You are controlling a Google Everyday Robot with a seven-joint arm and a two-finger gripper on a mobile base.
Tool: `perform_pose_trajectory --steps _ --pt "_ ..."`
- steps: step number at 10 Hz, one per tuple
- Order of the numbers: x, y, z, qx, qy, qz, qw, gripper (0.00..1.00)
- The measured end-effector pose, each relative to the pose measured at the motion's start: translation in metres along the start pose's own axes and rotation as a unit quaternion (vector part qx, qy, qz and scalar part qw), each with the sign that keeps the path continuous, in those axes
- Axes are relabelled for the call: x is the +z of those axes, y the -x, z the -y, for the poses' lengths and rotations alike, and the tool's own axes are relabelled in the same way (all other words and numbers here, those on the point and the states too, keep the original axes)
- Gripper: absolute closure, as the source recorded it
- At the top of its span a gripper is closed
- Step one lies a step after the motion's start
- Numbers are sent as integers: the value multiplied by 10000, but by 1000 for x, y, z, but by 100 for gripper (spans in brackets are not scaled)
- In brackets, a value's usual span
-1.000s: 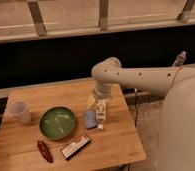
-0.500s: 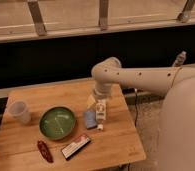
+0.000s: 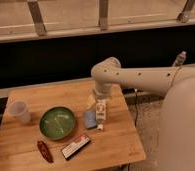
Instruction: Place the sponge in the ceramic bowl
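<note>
The sponge (image 3: 90,119), a small block with a blue face, lies on the wooden table (image 3: 118,145) just right of the ceramic bowl (image 3: 57,122). The bowl is green, round and shallow, with nothing in it. My arm reaches in from the right and bends down over the table. The gripper (image 3: 95,106) hangs at the end of it, right above the sponge. Whether it touches the sponge I cannot tell.
A white bottle (image 3: 101,111) with a label stands right beside the sponge, under the wrist. A translucent cup (image 3: 20,111) is at the table's left. A red-and-black box (image 3: 75,146) and a dark red object (image 3: 44,151) lie near the front edge.
</note>
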Motion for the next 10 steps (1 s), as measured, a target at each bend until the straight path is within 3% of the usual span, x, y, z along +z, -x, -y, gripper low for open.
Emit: perform_pose_trajectory --steps 5,7,10 --pt "23 -33 78 -863 197 188 9959 20" --pt "47 -33 84 -905 235 368 9949 20" --pt "70 -23 67 -705 200 555 9958 20"
